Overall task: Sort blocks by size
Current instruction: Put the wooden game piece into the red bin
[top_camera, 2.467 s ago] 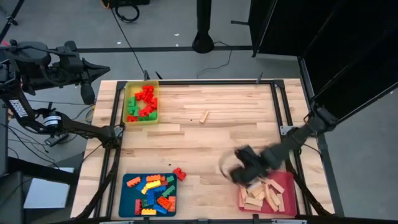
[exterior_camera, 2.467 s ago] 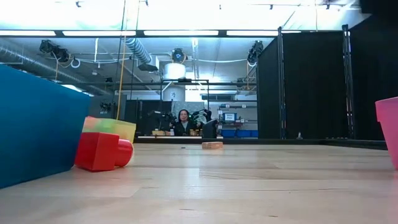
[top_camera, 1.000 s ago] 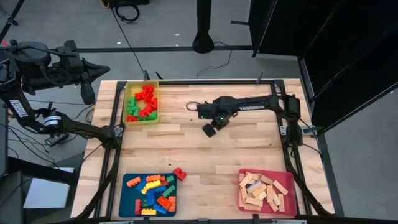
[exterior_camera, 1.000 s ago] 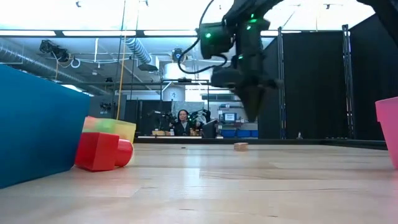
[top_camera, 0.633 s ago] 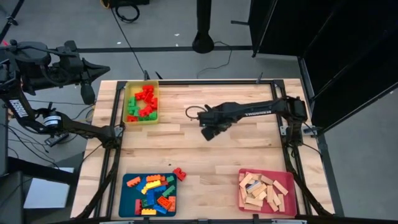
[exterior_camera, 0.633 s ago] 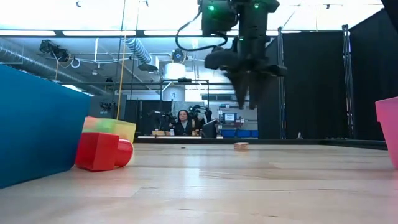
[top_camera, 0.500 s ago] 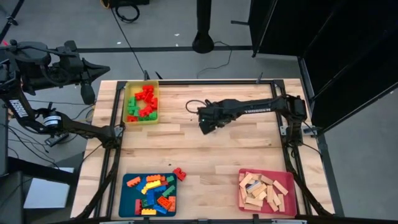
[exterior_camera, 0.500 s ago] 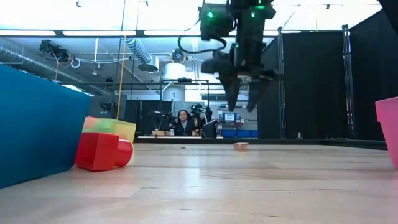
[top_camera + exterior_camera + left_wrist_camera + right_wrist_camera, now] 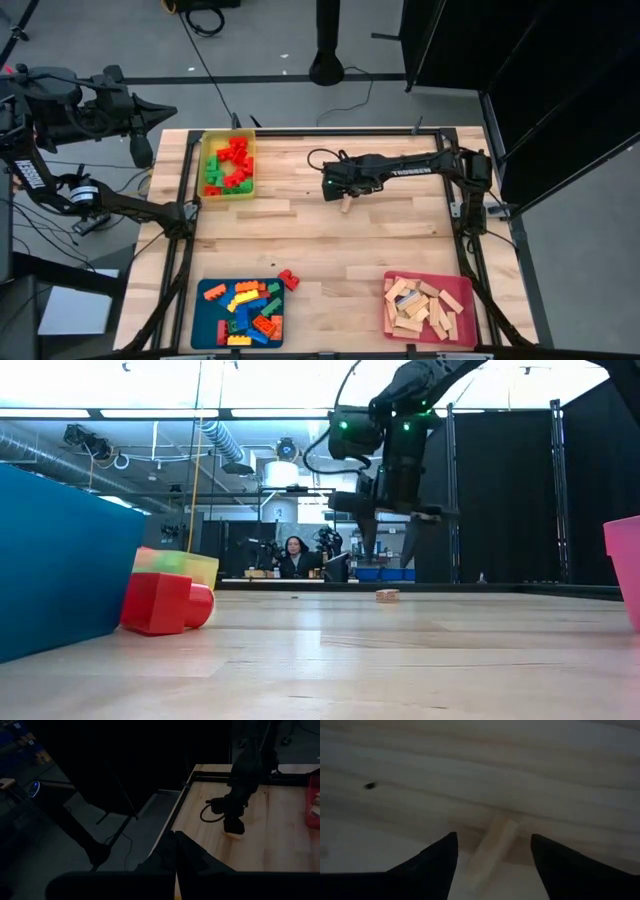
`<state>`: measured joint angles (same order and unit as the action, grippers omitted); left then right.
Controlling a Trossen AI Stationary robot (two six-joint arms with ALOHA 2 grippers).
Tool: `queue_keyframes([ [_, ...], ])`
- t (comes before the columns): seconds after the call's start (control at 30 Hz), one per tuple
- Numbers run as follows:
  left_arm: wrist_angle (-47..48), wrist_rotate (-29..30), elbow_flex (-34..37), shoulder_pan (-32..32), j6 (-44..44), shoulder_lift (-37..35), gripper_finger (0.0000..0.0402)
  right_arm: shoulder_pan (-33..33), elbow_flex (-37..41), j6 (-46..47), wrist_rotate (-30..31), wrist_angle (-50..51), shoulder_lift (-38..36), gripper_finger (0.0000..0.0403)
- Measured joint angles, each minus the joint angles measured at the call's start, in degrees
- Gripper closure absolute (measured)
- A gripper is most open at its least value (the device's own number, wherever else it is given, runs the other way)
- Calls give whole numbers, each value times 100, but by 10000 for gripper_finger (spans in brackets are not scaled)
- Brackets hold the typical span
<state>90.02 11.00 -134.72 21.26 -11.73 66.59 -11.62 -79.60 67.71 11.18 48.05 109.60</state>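
Observation:
A pale wooden bar (image 9: 347, 205) lies flat on the table, right of the yellow tray. My right gripper (image 9: 344, 196) hangs just above it, pointing down. In the right wrist view the gripper (image 9: 492, 836) is open, one finger on either side of the bar (image 9: 492, 847). The low view shows the gripper (image 9: 390, 555) clear above the bar (image 9: 386, 595). A red brick (image 9: 289, 279) rests on the table beside the blue tray. My left gripper (image 9: 175, 847) is shut, parked beyond the table's far left corner.
A yellow tray (image 9: 247, 160) at the far left holds red and green bricks. A blue tray (image 9: 207, 320) at the near left holds several mixed bricks. A pink tray (image 9: 462, 295) at the near right holds wooden bars. Bare wood lies between them.
My right gripper has moved from over the pink tray toward the table's far edge over the wooden bar, rolled about its own axis and opened from shut. The bar has stayed put during the last second; before that it shifted toward the right.

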Motion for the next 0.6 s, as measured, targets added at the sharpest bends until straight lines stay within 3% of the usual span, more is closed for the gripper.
queue_keyframes([
  [0.6,0,-2,0,-1,-2,0,399,-17,952,478,-239,-985,-4,157],
])
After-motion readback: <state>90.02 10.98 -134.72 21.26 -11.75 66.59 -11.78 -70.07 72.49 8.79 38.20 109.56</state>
